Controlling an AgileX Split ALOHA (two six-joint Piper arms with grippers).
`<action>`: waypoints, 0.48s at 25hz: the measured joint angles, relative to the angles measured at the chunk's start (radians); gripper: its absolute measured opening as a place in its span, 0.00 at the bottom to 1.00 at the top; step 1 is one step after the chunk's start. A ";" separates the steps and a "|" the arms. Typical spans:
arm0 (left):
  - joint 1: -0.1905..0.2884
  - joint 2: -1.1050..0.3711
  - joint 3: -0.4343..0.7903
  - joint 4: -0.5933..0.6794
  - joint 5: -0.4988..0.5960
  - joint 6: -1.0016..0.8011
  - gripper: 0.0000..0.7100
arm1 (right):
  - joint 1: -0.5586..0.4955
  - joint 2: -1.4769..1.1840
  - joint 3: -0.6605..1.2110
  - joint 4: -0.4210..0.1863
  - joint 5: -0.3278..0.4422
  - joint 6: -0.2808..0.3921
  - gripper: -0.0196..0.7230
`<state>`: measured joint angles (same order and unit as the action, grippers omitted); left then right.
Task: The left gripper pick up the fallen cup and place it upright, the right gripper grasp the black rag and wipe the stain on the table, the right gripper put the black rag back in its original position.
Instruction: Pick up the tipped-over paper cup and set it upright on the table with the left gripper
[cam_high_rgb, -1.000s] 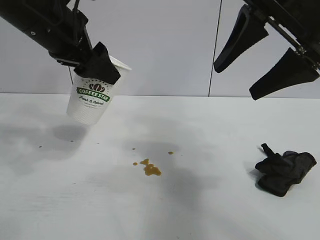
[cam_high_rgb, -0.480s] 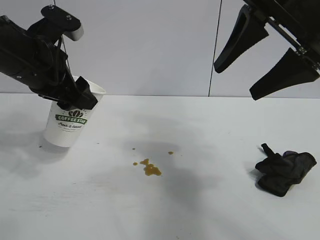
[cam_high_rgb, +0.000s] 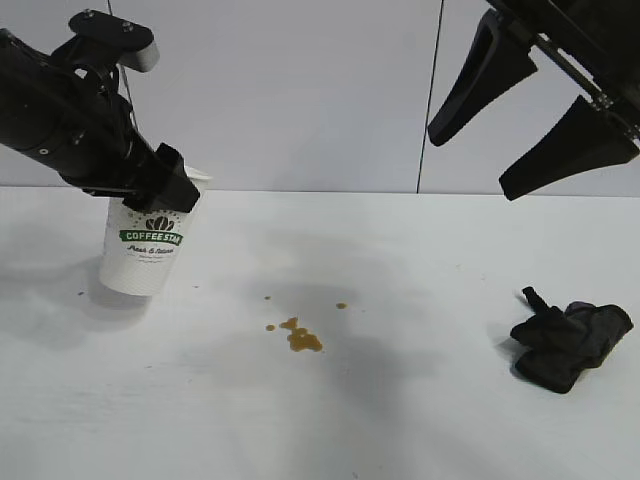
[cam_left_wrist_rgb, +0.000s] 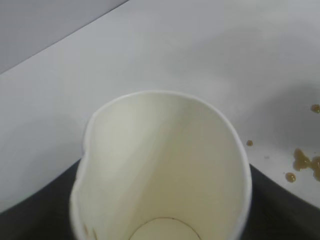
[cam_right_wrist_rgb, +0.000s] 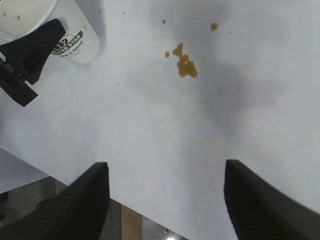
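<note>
The white cup (cam_high_rgb: 140, 250) with the green COFFEE STAR logo stands nearly upright at the table's (cam_high_rgb: 400, 420) left, its base down at the surface. My left gripper (cam_high_rgb: 168, 186) is shut on the cup's rim from above. In the left wrist view I look into the empty cup (cam_left_wrist_rgb: 160, 165), with a dark finger (cam_left_wrist_rgb: 282, 202) on each side. The brown stain (cam_high_rgb: 298, 336) lies mid-table. The black rag (cam_high_rgb: 570, 342) sits crumpled at the right. My right gripper (cam_high_rgb: 470, 163) hangs open, high above the rag, holding nothing. From its wrist view I see the stain (cam_right_wrist_rgb: 184, 62) and the cup (cam_right_wrist_rgb: 75, 42).
A grey panelled wall (cam_high_rgb: 330, 90) runs behind the table. The table's edge (cam_right_wrist_rgb: 125, 202) shows under the right gripper's fingers (cam_right_wrist_rgb: 95, 200), with floor beyond it. A few small brown specks (cam_high_rgb: 342, 305) lie apart from the main stain.
The left gripper has brought the cup down and to the left, from hanging tilted in the air to the table, then tipped it more upright. The right arm has not moved.
</note>
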<state>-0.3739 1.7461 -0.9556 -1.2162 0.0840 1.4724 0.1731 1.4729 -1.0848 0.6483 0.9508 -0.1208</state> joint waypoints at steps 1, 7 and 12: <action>0.000 0.000 0.000 -0.011 0.012 0.000 0.71 | 0.000 0.000 0.000 0.000 0.000 0.000 0.63; 0.039 0.000 0.000 -0.044 0.101 0.013 0.71 | 0.000 0.000 0.000 0.000 0.000 0.000 0.63; 0.157 0.000 0.000 -0.140 0.208 0.173 0.71 | 0.000 0.000 0.000 -0.001 0.000 0.000 0.63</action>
<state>-0.2171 1.7461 -0.9556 -1.3562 0.2924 1.6459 0.1731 1.4729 -1.0848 0.6474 0.9508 -0.1208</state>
